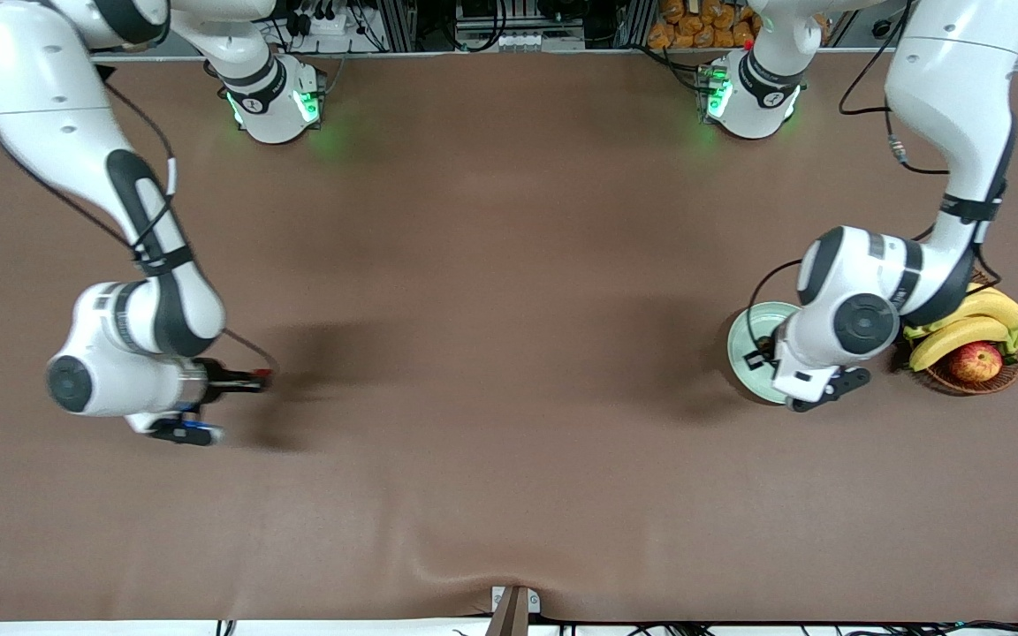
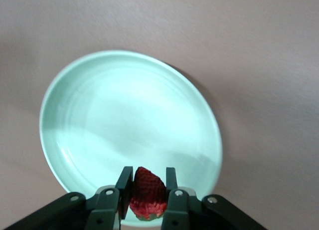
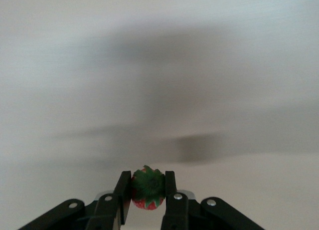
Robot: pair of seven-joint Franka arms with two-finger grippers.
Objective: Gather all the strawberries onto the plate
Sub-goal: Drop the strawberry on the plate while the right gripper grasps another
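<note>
The pale mint-green plate (image 1: 749, 340) lies near the left arm's end of the table, and its dish shows bare in the left wrist view (image 2: 124, 125). My left gripper (image 2: 145, 176) hangs over the plate's rim, shut on a red strawberry (image 2: 147, 192). My right gripper (image 1: 258, 381) is over bare table near the right arm's end, shut on a second strawberry (image 3: 148, 188) whose green cap faces the camera. That berry shows as a red speck in the front view (image 1: 267, 378). A third strawberry is out of view.
A brown wicker basket (image 1: 997, 381) holding bananas (image 1: 968, 320) and a red-yellow apple (image 1: 976, 361) stands beside the plate, toward the left arm's end. The brown table cover (image 1: 509, 353) spreads between the two arms.
</note>
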